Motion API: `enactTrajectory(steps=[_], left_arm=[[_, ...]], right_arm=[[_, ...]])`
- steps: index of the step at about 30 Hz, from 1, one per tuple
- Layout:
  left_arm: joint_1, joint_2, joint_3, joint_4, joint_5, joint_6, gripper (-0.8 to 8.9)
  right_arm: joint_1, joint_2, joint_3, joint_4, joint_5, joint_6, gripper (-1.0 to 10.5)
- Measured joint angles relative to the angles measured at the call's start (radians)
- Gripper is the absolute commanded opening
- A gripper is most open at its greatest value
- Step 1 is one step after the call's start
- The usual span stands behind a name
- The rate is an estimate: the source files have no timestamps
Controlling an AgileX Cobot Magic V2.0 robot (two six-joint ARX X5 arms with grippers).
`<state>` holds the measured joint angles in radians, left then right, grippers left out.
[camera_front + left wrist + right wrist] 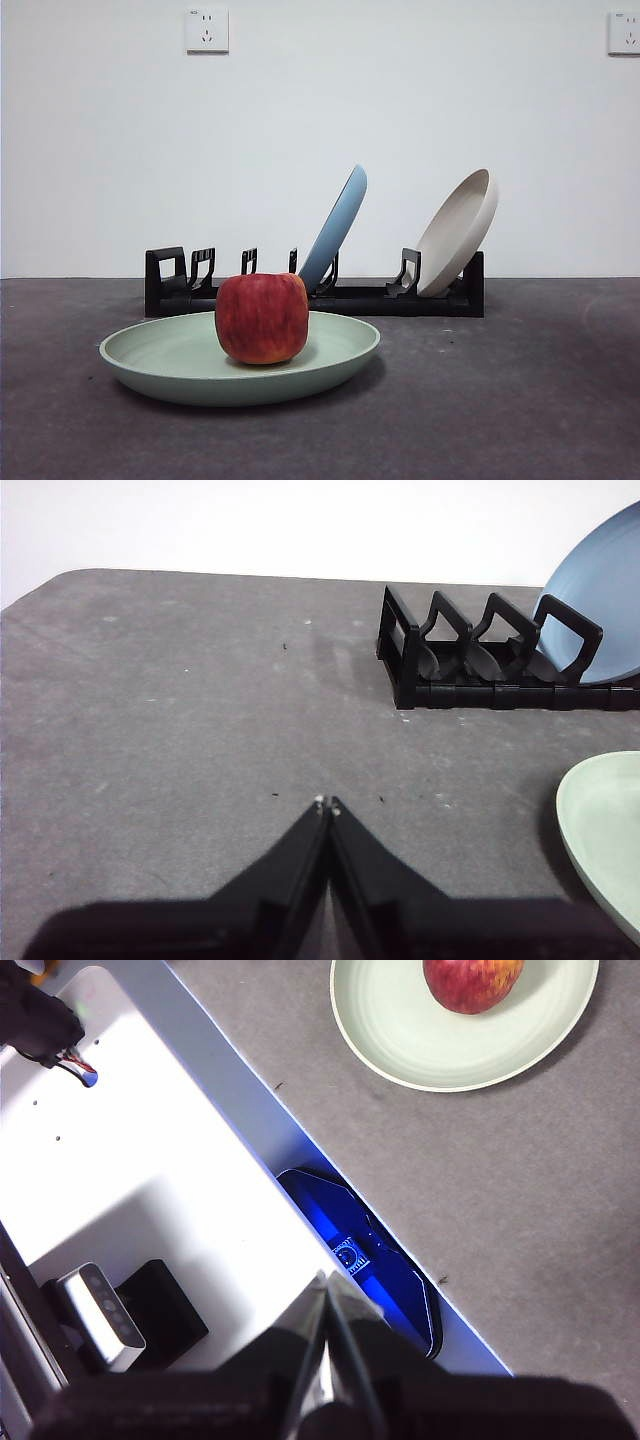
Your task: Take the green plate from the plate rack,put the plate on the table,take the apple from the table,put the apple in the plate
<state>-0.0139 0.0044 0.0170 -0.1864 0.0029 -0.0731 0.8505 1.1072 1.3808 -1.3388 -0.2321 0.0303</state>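
Observation:
The red apple (262, 318) rests in the pale green plate (170, 352), which lies flat on the dark grey table (520, 400) in front of the black plate rack (420, 298). In the right wrist view the apple (472, 982) and the green plate (420, 1045) lie far from my right gripper (325, 1282), which is shut and empty over the table's edge. My left gripper (327, 804) is shut and empty above bare table, apart from the rack (480, 670), with the green plate's rim (605, 830) off to one side.
A light blue plate (335, 228) and a beige plate (458, 232) lean in the rack. The rack's left-end slots (185, 270) hold nothing. A white platform (150, 1180) with a small camera (95, 1315) and a blue-lit device (365, 1255) borders the table.

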Motion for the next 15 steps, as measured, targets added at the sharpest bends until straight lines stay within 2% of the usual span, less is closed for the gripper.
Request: enactTrajectory(steps=[12,15], left_arm=[[0.0,0.0,0.0,0.0,0.0,0.0,-0.03],[0.0,0.0,0.0,0.0,0.0,0.0,-0.04]], right_arm=[[0.0,0.0,0.0,0.0,0.001,0.0,0.0],[-0.01,-0.004,0.0,0.003,0.024,-0.038,0.0]])
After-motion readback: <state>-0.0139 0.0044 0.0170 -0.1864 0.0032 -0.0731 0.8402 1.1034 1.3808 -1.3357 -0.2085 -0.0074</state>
